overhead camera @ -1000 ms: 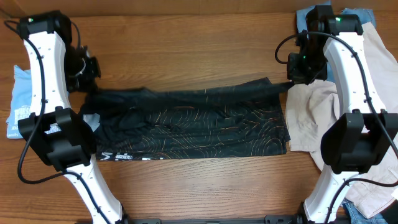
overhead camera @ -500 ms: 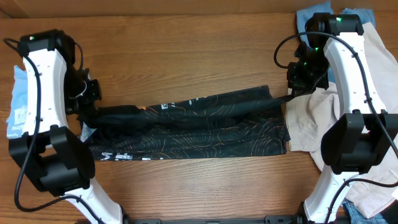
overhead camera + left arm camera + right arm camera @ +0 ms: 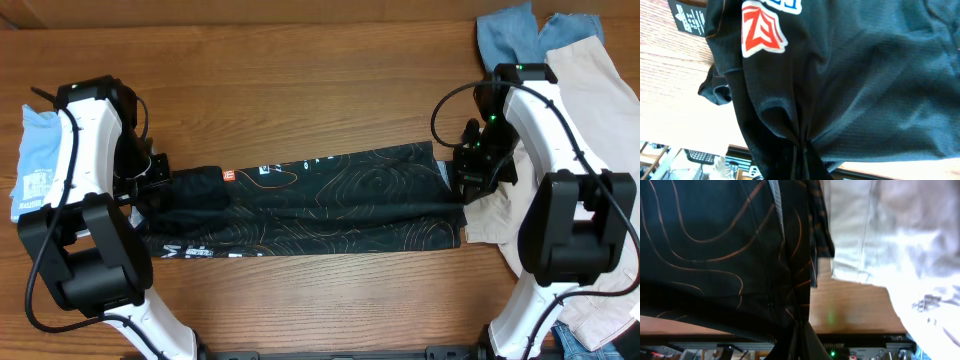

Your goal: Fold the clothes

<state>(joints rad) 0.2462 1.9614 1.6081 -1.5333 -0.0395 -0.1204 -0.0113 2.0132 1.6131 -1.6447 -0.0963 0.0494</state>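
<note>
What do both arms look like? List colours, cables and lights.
Both the left arm and right arm have white curved link shells between bulky black joint housings. Thin black cables loop alongside each. A small green light glows near the right arm's top joint. The wrist ends are black.

I'm seeing the long garment [image 3: 330,200] lying across the counter [image 3: 300,80] between left claw [image 3: 155,190] and right claw [image 3: 462,188], with the garment pile [image 3: 590,110] lying to its right.

Black garment [image 3: 330,200] hides left gripper [image 3: 158,186] fingertips (right gripper [image 3: 466,183] likewise); beige garment [image 3: 600,100] cropped.
</note>
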